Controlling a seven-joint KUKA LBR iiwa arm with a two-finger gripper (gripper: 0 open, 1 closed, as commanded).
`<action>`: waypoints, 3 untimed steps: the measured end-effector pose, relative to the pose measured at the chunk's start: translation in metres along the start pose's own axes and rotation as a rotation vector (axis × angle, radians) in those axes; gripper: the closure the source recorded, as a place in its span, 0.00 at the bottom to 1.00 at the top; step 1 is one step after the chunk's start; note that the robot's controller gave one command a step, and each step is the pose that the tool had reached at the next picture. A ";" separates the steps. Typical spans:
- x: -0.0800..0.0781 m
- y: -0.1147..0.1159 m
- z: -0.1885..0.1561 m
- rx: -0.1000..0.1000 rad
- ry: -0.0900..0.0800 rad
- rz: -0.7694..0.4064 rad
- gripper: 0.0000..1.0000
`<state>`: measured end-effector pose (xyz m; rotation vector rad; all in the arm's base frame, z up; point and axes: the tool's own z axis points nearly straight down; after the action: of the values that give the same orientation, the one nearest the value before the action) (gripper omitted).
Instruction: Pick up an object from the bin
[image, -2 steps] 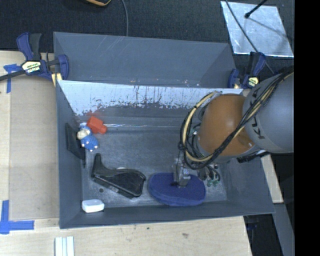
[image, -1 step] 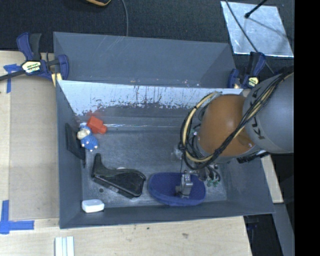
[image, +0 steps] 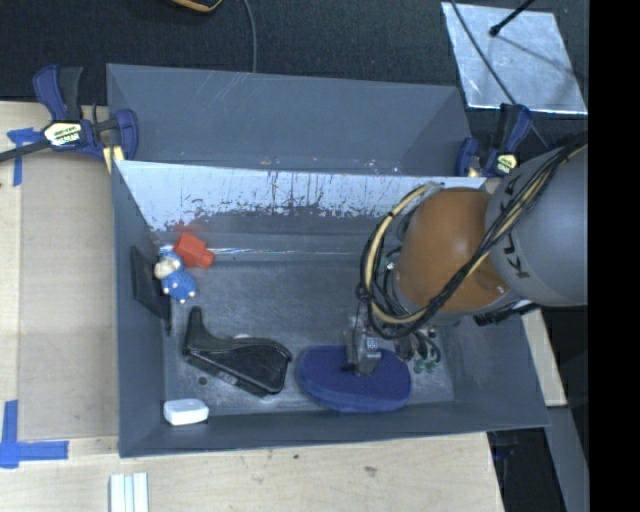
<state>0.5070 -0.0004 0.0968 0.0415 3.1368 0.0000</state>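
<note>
Hanging right at the blue pad (image: 340, 390), likely for a grab, the claw (image: 362, 360) hides whether it's spread or pinching.

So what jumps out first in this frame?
The arm's orange-covered wrist looms at the right, its pincer low over a dark blue oval pad by the near wall. Left of it lies a black handle-shaped thing; an orange block and a small blue figure sit at the far left.

Open bin floor (image: 290, 300) at centre, black curved piece (image: 240, 362) and blue pad (image: 335, 392) along the front.
</note>
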 end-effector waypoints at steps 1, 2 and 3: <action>0.001 0.000 0.000 0.000 0.002 0.000 0.00; -0.034 0.026 0.025 0.001 0.004 0.241 0.00; -0.039 0.026 0.022 -0.001 -0.013 0.242 1.00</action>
<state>0.5467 0.0246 0.0746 0.4180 3.0956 0.0024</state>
